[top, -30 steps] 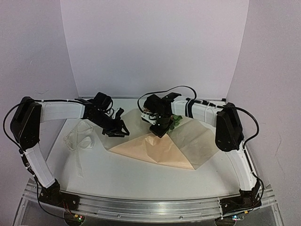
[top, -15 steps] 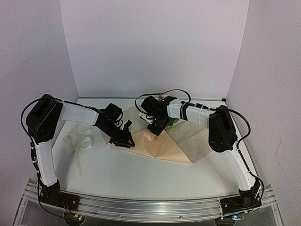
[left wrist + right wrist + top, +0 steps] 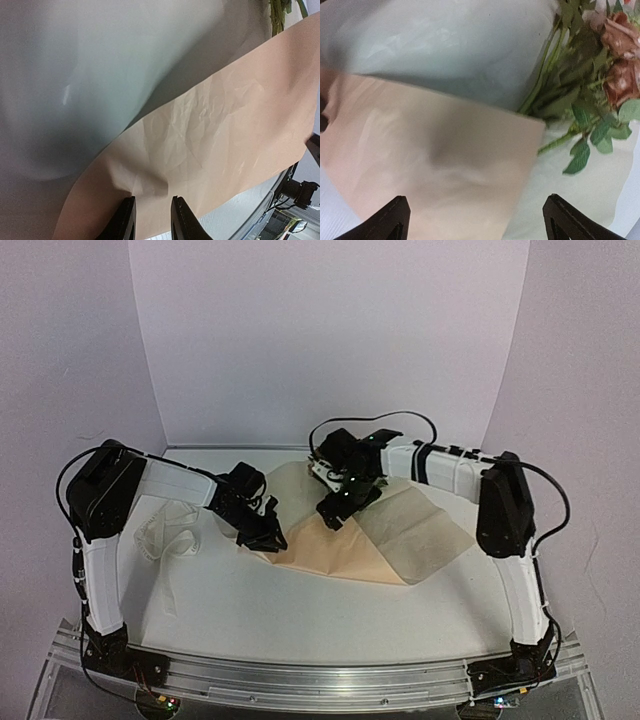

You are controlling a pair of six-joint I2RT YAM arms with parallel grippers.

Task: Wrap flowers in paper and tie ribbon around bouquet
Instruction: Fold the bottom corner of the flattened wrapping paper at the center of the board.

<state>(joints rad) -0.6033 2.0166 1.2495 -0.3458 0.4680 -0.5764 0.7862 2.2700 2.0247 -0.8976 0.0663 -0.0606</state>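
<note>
On the white table [image 3: 250,610], under pale walls [image 3: 330,340], the paper [image 3: 340,555] lies folded over the flowers [image 3: 615,55]. The right gripper [image 3: 476,197] gapes wide and empty above it. The left gripper [image 3: 152,200] is narrowly parted at the paper's edge, its hold unclear.

No writing, label, brand mark or number can be read in any view. The ribbon [image 3: 166,537], at about nine o'clock in the top view, is too small and pale there for any lettering to be made out. The paper [image 3: 210,130], seen close in both wrist views, shows only creases and plain tan surface.
</note>
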